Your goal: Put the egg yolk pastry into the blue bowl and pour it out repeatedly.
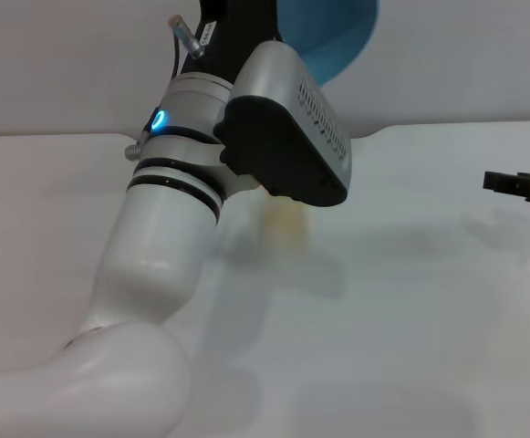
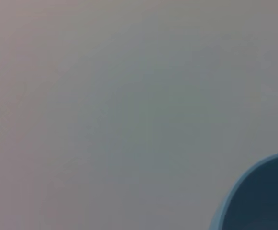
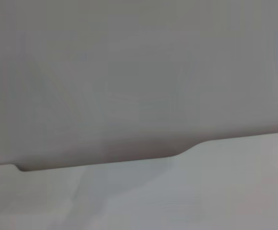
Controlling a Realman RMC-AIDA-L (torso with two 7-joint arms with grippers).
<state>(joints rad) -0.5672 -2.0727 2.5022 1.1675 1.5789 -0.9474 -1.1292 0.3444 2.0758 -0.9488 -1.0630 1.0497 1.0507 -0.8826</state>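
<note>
My left arm [image 1: 192, 173] is raised high in the middle of the head view. Its gripper is out of view past the top edge. It holds the blue bowl [image 1: 337, 36] up in the air at the top edge, tilted. The bowl's rim also shows in the left wrist view [image 2: 263, 196]. A pale beige shape, the egg yolk pastry [image 1: 287, 224], shows just under the wrist housing, at the white table [image 1: 410, 301]. I cannot tell whether it is resting or falling. My right gripper [image 1: 520, 186] is at the far right edge, low over the table.
The table's far edge [image 1: 447, 130] runs along a pale wall, with a step in it. That edge also shows in the right wrist view [image 3: 177, 154].
</note>
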